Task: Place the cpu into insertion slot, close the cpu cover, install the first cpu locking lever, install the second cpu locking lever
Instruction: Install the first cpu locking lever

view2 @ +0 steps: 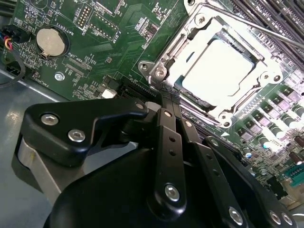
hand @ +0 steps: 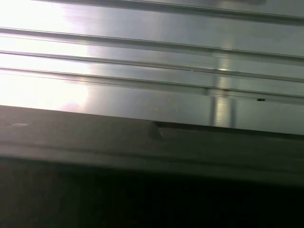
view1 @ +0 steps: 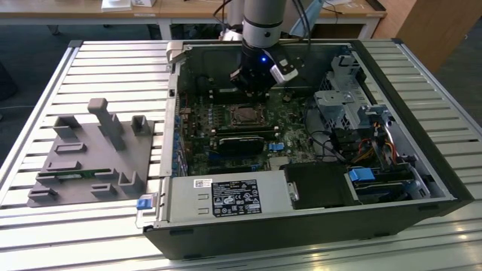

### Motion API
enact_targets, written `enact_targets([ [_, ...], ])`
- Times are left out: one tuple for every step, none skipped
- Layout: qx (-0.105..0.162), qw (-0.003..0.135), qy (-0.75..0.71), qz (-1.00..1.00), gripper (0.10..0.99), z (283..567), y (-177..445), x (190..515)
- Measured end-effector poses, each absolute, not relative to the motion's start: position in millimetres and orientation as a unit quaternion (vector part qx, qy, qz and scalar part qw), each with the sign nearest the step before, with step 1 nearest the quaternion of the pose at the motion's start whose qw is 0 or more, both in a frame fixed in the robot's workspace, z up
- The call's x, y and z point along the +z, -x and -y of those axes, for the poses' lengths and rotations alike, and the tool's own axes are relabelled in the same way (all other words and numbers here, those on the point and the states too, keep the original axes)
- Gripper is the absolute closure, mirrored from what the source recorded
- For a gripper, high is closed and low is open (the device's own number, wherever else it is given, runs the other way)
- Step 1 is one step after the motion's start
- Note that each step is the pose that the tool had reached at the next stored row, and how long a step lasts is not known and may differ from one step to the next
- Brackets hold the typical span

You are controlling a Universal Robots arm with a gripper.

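The cpu (view2: pixel 221 66), with a pale silvery top, lies flat in the insertion slot (view1: pixel 245 116) on the green board. The cpu cover (view2: pixel 167 58) is a grey metal frame lying down around it, the chip showing through its window. A thin metal locking lever (view2: pixel 256 29) runs along the socket's far side. My gripper (view2: pixel 167 102) has its black fingers (view2: pixel 164 124) pressed together, with the tips at the corner of the socket frame. In the exterior view the gripper (view1: pixel 251 93) hangs just behind the socket inside the open computer case.
Long black memory slots (view2: pixel 280 19) flank the socket, and a coin battery (view2: pixel 50 40) sits on the board. A power supply (view1: pixel 226 197) and drive cage (view1: pixel 346 107) crowd the case. A grey fixture block (view1: pixel 90 152) stands on the slatted table (hand: pixel 142 71) beside the case wall (hand: pixel 142 152).
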State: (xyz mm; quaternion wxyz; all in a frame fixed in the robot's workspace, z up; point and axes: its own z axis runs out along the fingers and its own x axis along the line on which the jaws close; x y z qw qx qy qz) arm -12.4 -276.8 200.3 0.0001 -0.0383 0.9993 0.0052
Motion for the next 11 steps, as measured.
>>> enact_targets([
  [0.005,0.000,0.038,-0.999,0.980,276.7,12.4,200.0],
  [0.004,0.000,0.038,-0.999,0.980,276.7,12.4,199.7],
  [0.004,0.000,0.038,-0.999,0.980,276.6,12.4,199.4],
  [0.003,0.000,0.038,-0.999,0.980,276.5,12.4,199.1],
  [0.003,0.000,0.038,-0.999,0.980,276.3,12.3,198.6],
  [0.003,0.000,0.038,-0.999,0.980,276.1,12.3,198.1],
  [0.003,0.000,0.038,-0.999,0.980,276.0,12.3,197.7],
  [0.003,0.000,0.038,-0.999,0.980,275.9,12.3,197.4],
  [0.003,0.000,0.038,-0.999,0.980,275.8,12.2,197.2],
  [0.003,0.000,0.038,-0.999,0.980,275.5,12.3,197.0],
  [0.003,0.000,0.038,-0.999,0.980,275.2,12.3,196.9],
])
